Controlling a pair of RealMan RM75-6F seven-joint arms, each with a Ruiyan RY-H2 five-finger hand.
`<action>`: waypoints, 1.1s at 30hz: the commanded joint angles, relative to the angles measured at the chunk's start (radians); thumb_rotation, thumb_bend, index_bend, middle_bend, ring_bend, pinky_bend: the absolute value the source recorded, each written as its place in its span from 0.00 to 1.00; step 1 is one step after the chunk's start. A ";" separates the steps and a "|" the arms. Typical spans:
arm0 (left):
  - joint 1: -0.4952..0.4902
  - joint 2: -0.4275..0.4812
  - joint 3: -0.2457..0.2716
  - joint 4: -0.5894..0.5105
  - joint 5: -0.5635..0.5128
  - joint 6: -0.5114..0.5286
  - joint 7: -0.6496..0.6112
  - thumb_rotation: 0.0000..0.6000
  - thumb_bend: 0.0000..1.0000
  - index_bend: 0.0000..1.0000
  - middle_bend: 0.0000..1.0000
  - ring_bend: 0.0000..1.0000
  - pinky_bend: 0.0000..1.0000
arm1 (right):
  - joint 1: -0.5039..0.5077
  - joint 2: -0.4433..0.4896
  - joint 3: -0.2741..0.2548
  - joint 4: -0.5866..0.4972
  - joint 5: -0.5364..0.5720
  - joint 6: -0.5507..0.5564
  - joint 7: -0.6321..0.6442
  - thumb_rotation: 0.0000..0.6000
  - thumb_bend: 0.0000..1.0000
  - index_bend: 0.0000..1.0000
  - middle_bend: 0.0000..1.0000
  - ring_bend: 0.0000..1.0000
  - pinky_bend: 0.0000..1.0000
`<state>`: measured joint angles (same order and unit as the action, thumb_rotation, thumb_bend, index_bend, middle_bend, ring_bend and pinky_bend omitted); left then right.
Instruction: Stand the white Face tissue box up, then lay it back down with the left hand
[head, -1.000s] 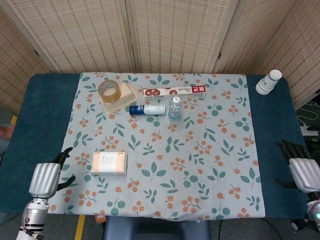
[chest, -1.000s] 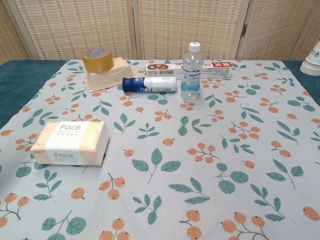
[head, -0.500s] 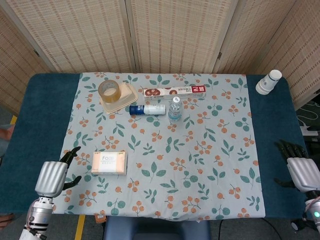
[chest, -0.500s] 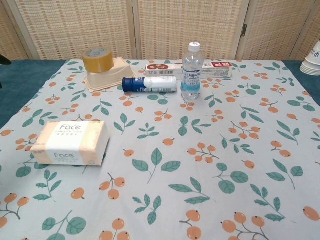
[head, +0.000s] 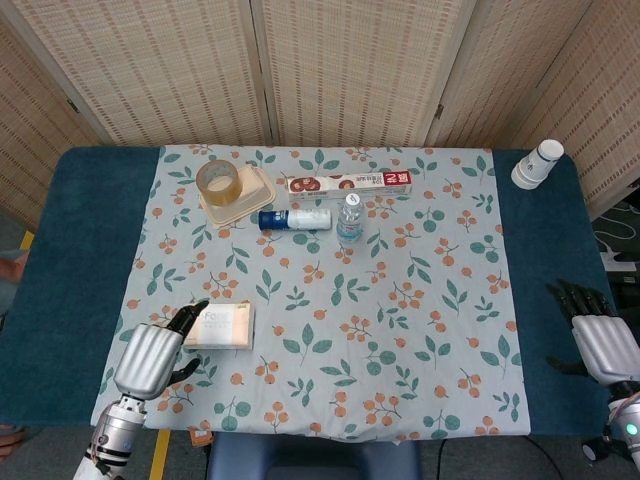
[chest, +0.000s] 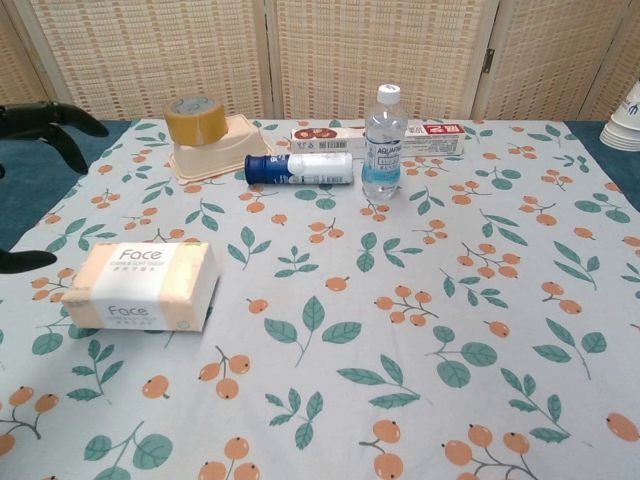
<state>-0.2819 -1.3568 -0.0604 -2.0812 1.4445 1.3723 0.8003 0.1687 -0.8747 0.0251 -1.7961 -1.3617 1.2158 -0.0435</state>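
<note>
The white and peach Face tissue box (head: 222, 326) (chest: 143, 284) lies flat on the floral cloth at the front left. My left hand (head: 153, 358) hovers just to its left with fingers spread, empty; its dark fingertips (chest: 45, 118) show at the left edge of the chest view, apart from the box. My right hand (head: 597, 340) rests over the blue table edge at the far right, fingers apart and holding nothing.
At the back stand a tape roll (head: 217, 179) on a cream tray (head: 254, 193), a lying blue-capped can (head: 294, 219), a water bottle (head: 348, 217) and a long red-white box (head: 349, 184). Stacked paper cups (head: 538, 163) sit at the back right.
My left hand has moved right from the table's left edge to beside the tissue box, and its fingers now enter the chest view. The box and right hand have not moved.
</note>
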 joint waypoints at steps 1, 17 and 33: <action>-0.047 -0.154 -0.041 -0.074 -0.161 0.007 0.324 1.00 0.18 0.12 0.23 0.88 0.96 | -0.010 0.006 0.001 -0.001 -0.016 0.025 0.020 1.00 0.12 0.03 0.00 0.00 0.00; -0.174 -0.358 -0.115 -0.010 -0.456 0.059 0.543 1.00 0.18 0.06 0.15 0.88 0.96 | -0.084 -0.010 0.004 0.018 -0.125 0.215 0.032 1.00 0.12 0.03 0.00 0.00 0.00; -0.328 -0.400 -0.145 0.126 -0.639 0.057 0.639 1.00 0.18 0.05 0.12 0.88 0.96 | -0.086 0.001 0.009 0.011 -0.112 0.201 0.044 1.00 0.12 0.03 0.00 0.00 0.00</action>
<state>-0.5908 -1.7508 -0.2028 -1.9760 0.8321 1.4305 1.4386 0.0831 -0.8737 0.0340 -1.7852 -1.4738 1.4164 0.0001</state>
